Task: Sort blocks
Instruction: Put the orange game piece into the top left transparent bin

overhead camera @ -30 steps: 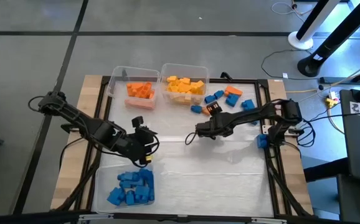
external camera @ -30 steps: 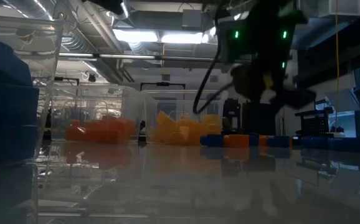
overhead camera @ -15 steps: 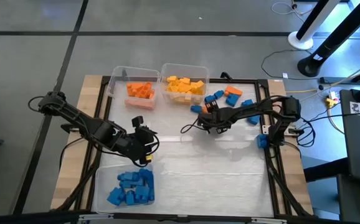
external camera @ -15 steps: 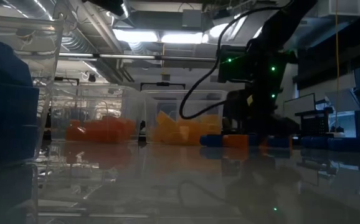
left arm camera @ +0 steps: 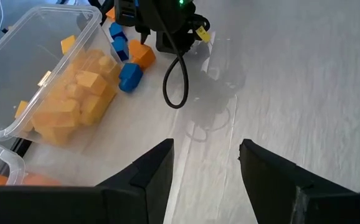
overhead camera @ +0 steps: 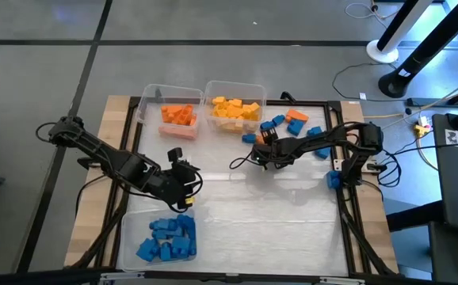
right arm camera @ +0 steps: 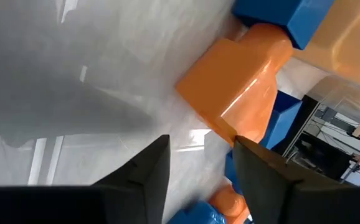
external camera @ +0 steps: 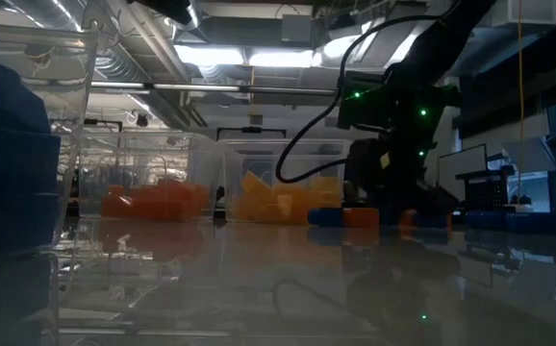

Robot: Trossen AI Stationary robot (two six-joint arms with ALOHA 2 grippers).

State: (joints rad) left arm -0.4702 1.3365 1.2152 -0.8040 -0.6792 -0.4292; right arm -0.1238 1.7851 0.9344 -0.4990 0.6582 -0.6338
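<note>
Bins [overhead camera: 234, 85] hold sorted blocks [overhead camera: 234, 109] — right gripper [overhead camera: 259, 148] (fingers apart) touches an orange brick [right arm camera: 242, 87].

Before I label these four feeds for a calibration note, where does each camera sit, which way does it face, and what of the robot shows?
High: above the table, facing straight down; both dark arms, three clear plastic bins.
Low: at tabletop height, facing level across; the right arm.
Left wrist: behind the open left tool, facing the yellow plastic bricks.
Right wrist: behind the right tool, facing an orange plastic brick.
Shared: high and left wrist both show the right arm by the loose bricks.
</note>
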